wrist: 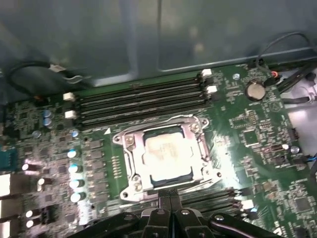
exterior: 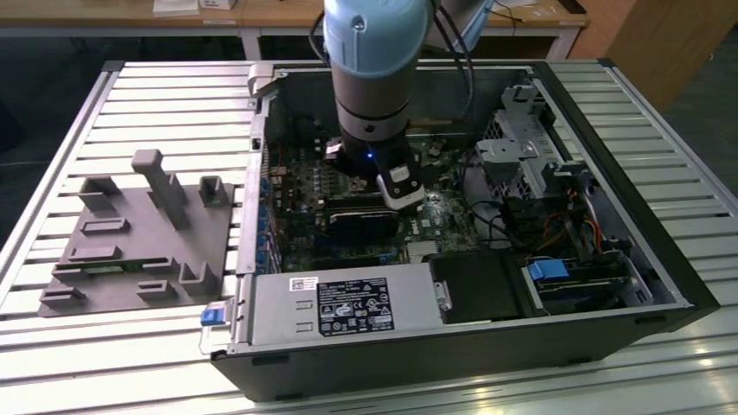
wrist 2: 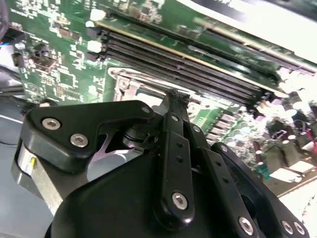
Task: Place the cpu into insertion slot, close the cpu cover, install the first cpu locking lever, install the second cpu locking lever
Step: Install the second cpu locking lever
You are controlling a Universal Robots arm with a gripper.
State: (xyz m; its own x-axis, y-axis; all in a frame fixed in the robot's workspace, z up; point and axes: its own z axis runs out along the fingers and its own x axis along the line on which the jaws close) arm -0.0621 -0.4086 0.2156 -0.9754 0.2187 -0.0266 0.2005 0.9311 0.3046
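The cpu (wrist: 167, 155) lies flat in the insertion slot (wrist: 198, 159) on the green motherboard (wrist: 247, 129), its dull silver top showing through the cut-out of the cpu cover (wrist: 130, 151), which lies down around it in the first wrist view. The tool (wrist: 170, 194) sits at the near edge of that cover with its black fingers (wrist: 164, 197) pressed together and nothing between them; in the second wrist view the tips (wrist 2: 176, 96) meet just over the silvery socket frame (wrist 2: 130, 82). Dark memory slots (wrist: 141, 99) run just beyond the socket, and a coin cell (wrist: 254, 90) sits well off to one side. In the exterior view the arm (exterior: 369, 78) reaches straight down into the open computer case (exterior: 611, 259), which lies on a slatted worktop (exterior: 162, 95). A white-labelled power supply (exterior: 340, 304) fills the case's near edge; its print is too small to read. A grey fixture (exterior: 138, 238) stands on the exterior view's left.
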